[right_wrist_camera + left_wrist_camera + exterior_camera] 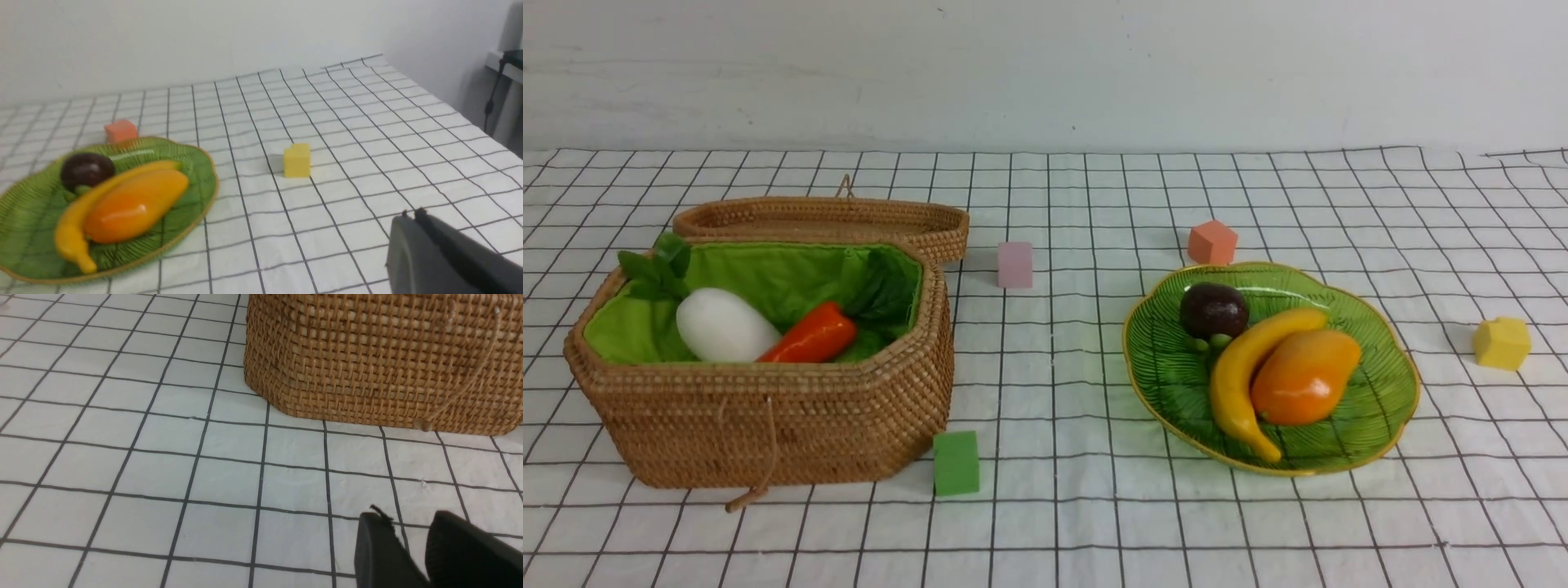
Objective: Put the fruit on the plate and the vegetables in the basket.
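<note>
Two containers on the checked cloth [1045, 523]. Left: open rattan basket [768, 425], green lining, holds a white radish [725, 327], leaves twd the far-left corner, and a red-orange veg [813, 336] leaning on its right side; lid [825, 219] lies just behind. Right of basket: green leaf plate [1380, 400] w/ dark round fruit [1214, 309] at back, banana [1245, 371] and mango [1304, 375] side by side, both angled near-left to far-right. Left gripper [412, 539] jaws slightly parted, empty, near the basket wall. Right gripper [412, 216] closed, empty, right of plate.
</note>
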Controlling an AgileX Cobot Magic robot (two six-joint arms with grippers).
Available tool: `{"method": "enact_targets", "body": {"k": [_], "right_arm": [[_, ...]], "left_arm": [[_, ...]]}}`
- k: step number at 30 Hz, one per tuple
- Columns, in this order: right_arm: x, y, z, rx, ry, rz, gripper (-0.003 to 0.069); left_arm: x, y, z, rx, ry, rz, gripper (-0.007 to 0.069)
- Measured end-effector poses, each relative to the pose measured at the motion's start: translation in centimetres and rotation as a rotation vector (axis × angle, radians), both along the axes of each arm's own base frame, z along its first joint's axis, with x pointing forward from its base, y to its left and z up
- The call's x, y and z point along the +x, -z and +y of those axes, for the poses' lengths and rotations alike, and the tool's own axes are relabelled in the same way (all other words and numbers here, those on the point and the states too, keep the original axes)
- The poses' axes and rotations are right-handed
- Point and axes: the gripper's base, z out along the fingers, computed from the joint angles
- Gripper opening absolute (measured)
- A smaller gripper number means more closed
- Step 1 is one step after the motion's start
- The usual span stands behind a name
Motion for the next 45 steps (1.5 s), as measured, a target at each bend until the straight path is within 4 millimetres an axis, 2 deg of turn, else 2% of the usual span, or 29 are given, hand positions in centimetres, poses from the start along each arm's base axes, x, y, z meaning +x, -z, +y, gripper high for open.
{"method": "enact_targets", "body": {"k": [5, 7, 15, 25, 45], "right_arm": [[1.7, 5.5, 0.4, -0.098, -0.056, 0.024, 0.0008], [1.7, 5.9, 0.4, -0.066, -0.051, 0.03, 0.0009], [1.7, 6.1, 0.8, 0.065, -0.067, 0.029, 0.0016], [1.5, 6.8, 1.9, -0.026, -0.213, 0.135, 0.0027], [1.5, 6.8, 1.6, 0.015, -0.166, 0.139, 0.0049]], "left_arm": [[0.0, 0.0, 0.0, 0.0, 0.0, 0.0, 0.0183], [0.0, 0.0, 0.0, 0.0, 0.0, 0.0, 0.0184], [0.0, 0.0, 0.0, -0.001, 0.0, 0.0, 0.0192], [0.0, 0.0, 0.0, -0.001, 0.0, 0.0, 0.0204], [0.0, 0.0, 0.0, -0.001, 0.0, 0.0, 0.0204]]}}
